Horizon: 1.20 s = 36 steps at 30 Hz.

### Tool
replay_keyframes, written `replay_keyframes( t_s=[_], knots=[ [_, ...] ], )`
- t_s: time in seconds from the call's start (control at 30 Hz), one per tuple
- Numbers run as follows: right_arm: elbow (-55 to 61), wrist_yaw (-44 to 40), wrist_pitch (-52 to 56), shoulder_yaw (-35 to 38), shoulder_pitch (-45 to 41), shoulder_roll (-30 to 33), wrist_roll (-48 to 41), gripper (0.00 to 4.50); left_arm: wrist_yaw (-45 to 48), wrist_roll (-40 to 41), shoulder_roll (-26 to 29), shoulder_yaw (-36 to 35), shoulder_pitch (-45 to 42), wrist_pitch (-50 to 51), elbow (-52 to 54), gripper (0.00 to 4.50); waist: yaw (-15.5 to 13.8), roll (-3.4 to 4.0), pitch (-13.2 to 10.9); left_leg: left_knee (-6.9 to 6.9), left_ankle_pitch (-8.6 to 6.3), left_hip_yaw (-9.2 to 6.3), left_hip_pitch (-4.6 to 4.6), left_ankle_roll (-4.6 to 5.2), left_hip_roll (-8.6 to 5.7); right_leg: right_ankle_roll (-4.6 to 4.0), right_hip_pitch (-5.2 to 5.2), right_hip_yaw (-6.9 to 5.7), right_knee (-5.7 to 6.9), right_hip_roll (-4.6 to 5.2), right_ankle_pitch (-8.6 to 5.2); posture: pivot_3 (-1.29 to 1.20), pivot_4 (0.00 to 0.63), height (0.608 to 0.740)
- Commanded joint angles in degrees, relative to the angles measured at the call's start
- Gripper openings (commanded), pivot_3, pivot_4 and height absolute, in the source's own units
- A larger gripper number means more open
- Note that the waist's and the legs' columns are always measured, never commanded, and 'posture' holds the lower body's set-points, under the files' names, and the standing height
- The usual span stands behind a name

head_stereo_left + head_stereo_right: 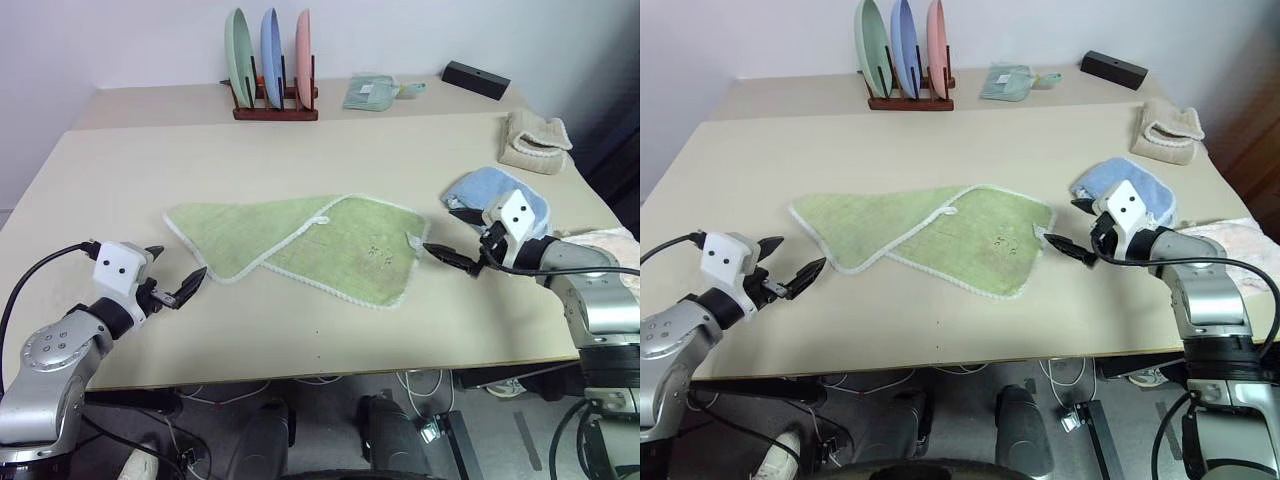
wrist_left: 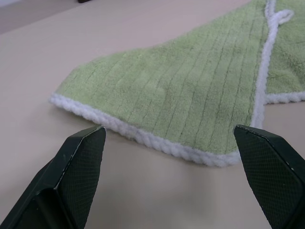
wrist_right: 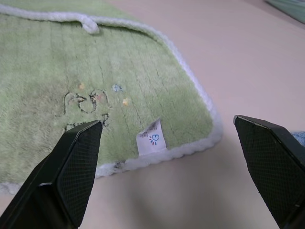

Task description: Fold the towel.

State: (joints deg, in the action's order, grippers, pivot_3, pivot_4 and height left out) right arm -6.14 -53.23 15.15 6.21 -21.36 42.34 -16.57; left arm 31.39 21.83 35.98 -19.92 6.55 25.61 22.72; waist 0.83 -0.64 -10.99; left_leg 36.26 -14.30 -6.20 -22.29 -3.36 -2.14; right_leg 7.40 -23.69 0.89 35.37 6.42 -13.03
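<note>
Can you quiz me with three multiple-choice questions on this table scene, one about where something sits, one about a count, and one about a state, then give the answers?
1. Where does the light blue towel lie relative to the green towel?
A. On the robot's right side of it
B. On top of it
C. On the robot's left side of it

2. How many plates stand in the rack?
A. Two
B. Three
C. Five

3. What state are the left tool and right tool in?
A. Both shut on the green towel
B. Left open, right shut
C. Both open, holding nothing

Answers:
1. A: the blue towel sits beyond the green towel's right corner, beside the right tool.
2. B: one green, one blue and one pink plate stand upright.
3. C: both wrist views show fingers spread wide, with the towel edge lying flat on the table ahead of them.
</note>
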Motion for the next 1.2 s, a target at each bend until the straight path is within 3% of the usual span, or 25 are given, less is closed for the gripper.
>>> replay_keyframes(
  t_s=[0.03,0.33,0.57,0.77,0.93,1.2],
  knots=[
    [3.4,0.7,1.0,1.5,-0.6,0.8,-0.8,4.50,-0.2,-0.7,0.3,-0.3,-0.2,-0.9,1.4,4.37,0.0,0.00,0.0,0.00,0.00,0.00,0.00,0.00,0.00,0.00,0.00,0.00,0.00,0.00,0.00,0.00,0.150,0.740],
    [4.8,1.7,2.1,0.1,-1.0,-0.1,-0.1,4.50,-0.2,-1.5,0.3,1.4,0.1,-1.2,3.9,4.37,0.0,0.00,0.0,0.00,0.00,0.00,0.00,0.00,0.00,0.00,0.00,0.00,-0.01,0.00,0.00,0.00,0.150,0.740],
    [7.3,1.8,5.6,-0.7,-1.9,-1.7,-2.3,4.50,6.7,-4.2,6.9,11.4,-1.4,-0.3,10.3,4.37,0.0,0.01,0.0,-0.01,0.00,0.02,0.00,0.00,0.00,-0.01,0.00,0.02,-0.02,0.00,0.00,0.00,0.150,0.740],
    [9.9,3.2,5.7,-0.6,2.1,-2.5,-2.2,4.50,2.7,-16.7,9.8,18.0,-5.6,-3.3,3.2,4.37,-0.1,0.01,0.0,0.00,0.00,0.01,0.01,0.01,-0.01,0.00,0.04,0.00,-0.02,0.00,0.00,0.00,0.150,0.740],
    [12.6,5.8,5.9,0.2,3.6,-3.6,-2.5,4.50,2.5,-20.7,10.2,19.1,-7.6,-4.9,-4.3,4.37,0.1,0.02,0.0,-0.03,0.00,0.00,0.01,0.01,0.01,0.00,-0.03,0.00,0.02,-0.02,0.00,0.00,0.150,0.740],
    [13.7,8.5,5.2,-0.3,4.0,-4.9,-2.1,4.50,3.0,-21.4,6.3,21.5,-13.7,-7.2,-12.6,4.37,-0.2,0.03,0.0,0.01,0.00,-0.02,0.04,0.00,0.00,0.01,0.01,-0.01,0.08,-0.02,0.00,0.00,0.150,0.740]
  ],
)
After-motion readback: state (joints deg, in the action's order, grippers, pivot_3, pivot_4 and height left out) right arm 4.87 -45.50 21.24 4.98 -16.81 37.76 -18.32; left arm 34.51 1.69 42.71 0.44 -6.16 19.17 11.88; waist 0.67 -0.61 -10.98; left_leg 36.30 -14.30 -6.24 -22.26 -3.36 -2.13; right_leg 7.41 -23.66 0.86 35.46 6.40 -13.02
